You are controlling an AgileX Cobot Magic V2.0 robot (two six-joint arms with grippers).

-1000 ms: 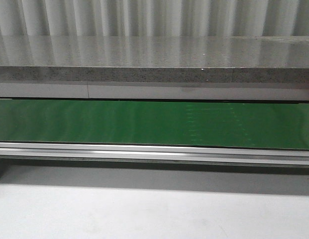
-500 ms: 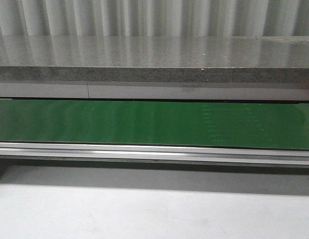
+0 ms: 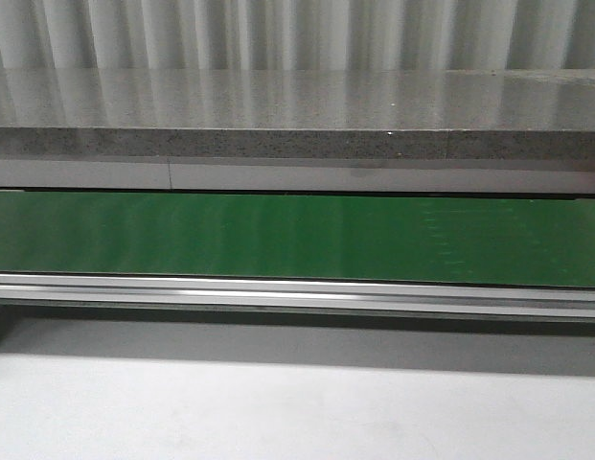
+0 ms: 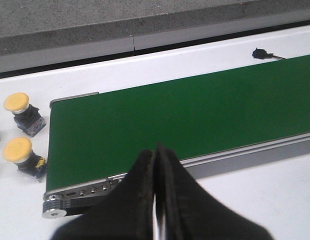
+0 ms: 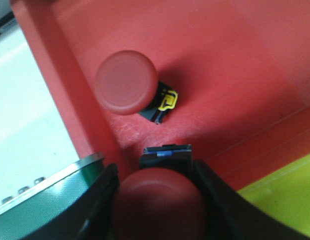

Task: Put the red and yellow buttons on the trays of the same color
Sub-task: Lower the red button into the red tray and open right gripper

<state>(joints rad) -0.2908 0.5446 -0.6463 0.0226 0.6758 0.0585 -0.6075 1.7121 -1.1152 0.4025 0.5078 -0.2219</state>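
One red button (image 5: 127, 82) already lies in the red tray (image 5: 234, 65), so the right end effector (image 5: 157, 200), clenched on another red button (image 5: 159, 195) just above it, should release it beside that one, while the left end effector (image 4: 155, 200) stays out, closed and empty.

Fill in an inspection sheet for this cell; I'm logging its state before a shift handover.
Surface: white table carrying a green belt; nothing on the belt in the front view.
Job's things: two yellow buttons on the table by the belt's end; one red button lying in the red tray; a second red button between the right fingers over that tray; a yellow tray edge beside it.
Clutter: nothing seen.
Grippers: left gripper shut and empty; right gripper shut on the second red button.
Cables: small black connector with a lead, on the table beyond the belt.
Surroundings: grey stone ledge, corrugated wall behind.
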